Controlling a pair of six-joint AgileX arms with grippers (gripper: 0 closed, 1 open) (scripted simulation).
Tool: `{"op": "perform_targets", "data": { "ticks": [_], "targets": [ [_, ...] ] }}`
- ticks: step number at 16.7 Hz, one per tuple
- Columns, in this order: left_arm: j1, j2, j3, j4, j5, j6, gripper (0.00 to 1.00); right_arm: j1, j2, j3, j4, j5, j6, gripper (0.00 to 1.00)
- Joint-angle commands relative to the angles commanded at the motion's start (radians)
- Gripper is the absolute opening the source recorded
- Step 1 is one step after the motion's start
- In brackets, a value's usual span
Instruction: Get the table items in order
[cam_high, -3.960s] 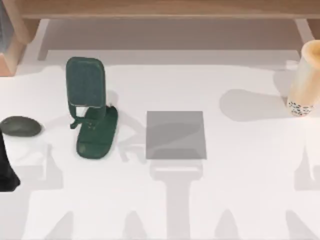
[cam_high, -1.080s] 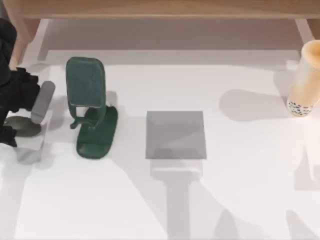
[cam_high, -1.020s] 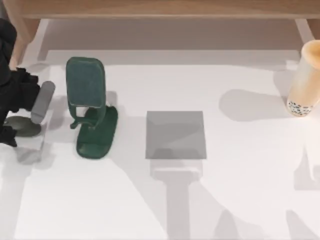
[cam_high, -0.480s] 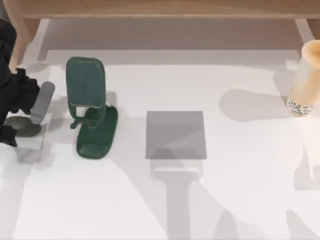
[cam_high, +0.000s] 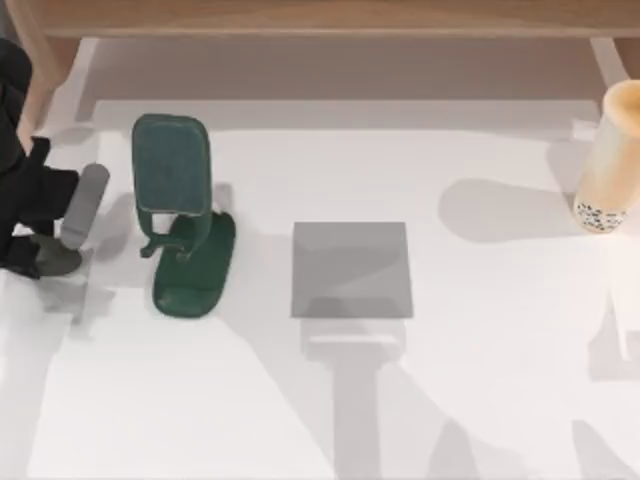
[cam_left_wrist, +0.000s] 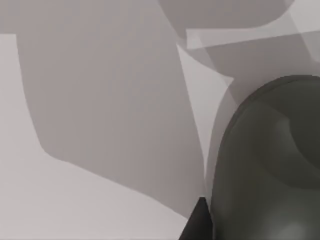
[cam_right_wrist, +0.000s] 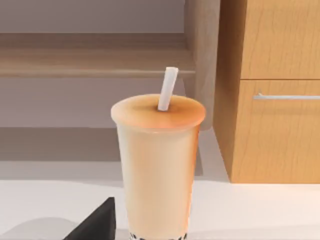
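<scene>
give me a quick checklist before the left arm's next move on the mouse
1. Left gripper at the mouse, by the table's left edge: ok.
2. Fingers closed on the mouse: cannot tell; the arm covers them from above, and the left wrist view shows the mouse very close.
3. Grey pad at table centre bare: ok.
4. Green phone stand upright, apart from the mouse: ok, but close to the arm.
5. Cup upright at the right edge, straw in its lid: ok.
6. Right gripper facing the cup: ok; grip state cannot tell.

Mouse (cam_high: 55, 258) dark grey; cup (cam_high: 612, 160) tan, speckled base; stand (cam_high: 178, 215) dark green; pad (cam_high: 351, 270) grey.
</scene>
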Motion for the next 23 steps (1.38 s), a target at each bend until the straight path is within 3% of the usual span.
{"op": "perform_targets", "data": {
  "ticks": [10, 18, 23],
  "targets": [
    [-0.003, -0.022, 0.015, -0.030, -0.001, -0.004, 0.00, 0.000, 0.000, 0.000, 0.000, 0.000, 0.000, 1.00],
    [-0.005, -0.104, 0.225, -0.333, -0.002, -0.006, 0.00, 0.000, 0.000, 0.000, 0.000, 0.000, 0.000, 1.00],
    [-0.005, -0.119, 0.254, -0.369, -0.002, -0.009, 0.00, 0.000, 0.000, 0.000, 0.000, 0.000, 0.000, 1.00]
  ]
}}
